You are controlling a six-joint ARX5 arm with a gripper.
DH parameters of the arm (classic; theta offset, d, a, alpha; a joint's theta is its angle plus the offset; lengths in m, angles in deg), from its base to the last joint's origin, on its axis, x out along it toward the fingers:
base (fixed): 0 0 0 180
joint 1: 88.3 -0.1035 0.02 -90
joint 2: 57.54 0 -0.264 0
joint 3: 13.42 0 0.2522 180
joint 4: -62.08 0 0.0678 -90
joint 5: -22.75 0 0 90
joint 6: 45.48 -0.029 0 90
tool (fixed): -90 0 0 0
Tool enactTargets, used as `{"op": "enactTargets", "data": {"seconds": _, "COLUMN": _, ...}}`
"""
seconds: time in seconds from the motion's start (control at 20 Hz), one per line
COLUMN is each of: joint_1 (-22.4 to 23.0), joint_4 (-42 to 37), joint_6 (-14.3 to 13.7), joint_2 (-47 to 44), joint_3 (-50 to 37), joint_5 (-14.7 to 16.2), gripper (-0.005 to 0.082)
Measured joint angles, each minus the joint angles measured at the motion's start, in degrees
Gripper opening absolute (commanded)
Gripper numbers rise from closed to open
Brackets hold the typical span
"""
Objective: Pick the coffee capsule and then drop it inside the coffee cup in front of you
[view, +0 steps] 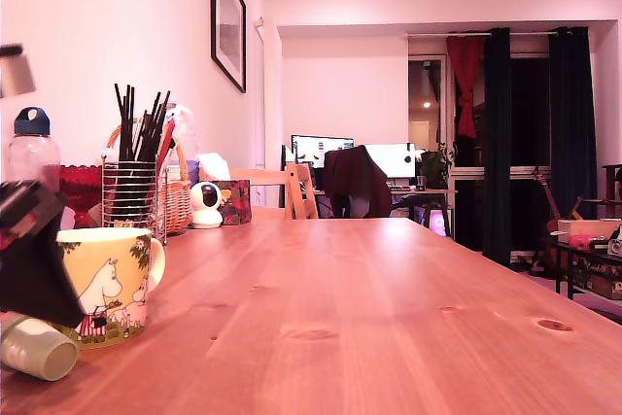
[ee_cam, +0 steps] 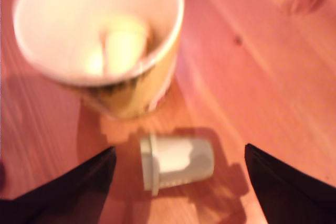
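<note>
While the wooden table [view: 389,318] fills the lower part of the exterior view, the arm shows only as a dark, blurred mass at that view's far left edge, cut off by the frame, so its pose above the wrist cannot be made out. It hangs low over the tabletop, partly in front of the coffee cup [view: 109,284]. In the wrist view the gripper [ee_cam: 178,174] points down at the table with its two dark fingers [ee_cam: 79,192] spread wide apart and nothing between them touching either one; the pincer is released.

The coffee cup, pale yellow with white cartoon figures, stands upright on the table near the exterior view's left; its handle faces that view's right. Its near left side is hidden by the arm. From the wrist, the cup's white inside is seen from above but is blurred, and whatever glows yellowish at its bottom cannot be told.

Just beside the cup, lying on its side on the wood, is the coffee capsule [ee_cam: 176,162], a pale grey-green pod with a flanged rim. It sits in the gap between the open fingers, apart from both, and close to the cup's base without clearly touching it. In the exterior view the capsule [view: 39,349] lies below the arm, partly covered by it.
</note>
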Motion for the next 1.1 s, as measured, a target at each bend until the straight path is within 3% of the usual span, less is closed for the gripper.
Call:
{"op": "enactTargets", "data": {"seconds": 0.3, "joint_1": 0.0, "joint_4": -3.9, "joint_6": -2.0, "joint_2": -0.1, "joint_3": -0.9, "joint_5": 0.2, "gripper": 0.0709}}
{"op": "enactTargets", "data": {"seconds": 0.8, "joint_1": -3.2, "joint_4": -7.7, "joint_6": -3.2, "joint_2": -8.0, "joint_3": -1.8, "joint_5": 5.9, "gripper": 0.0709}}
{"op": "enactTargets", "data": {"seconds": 1.1, "joint_1": -3.2, "joint_4": -9.6, "joint_6": -3.2, "joint_2": -10.1, "joint_3": -1.8, "joint_5": 7.0, "gripper": 0.0709}}
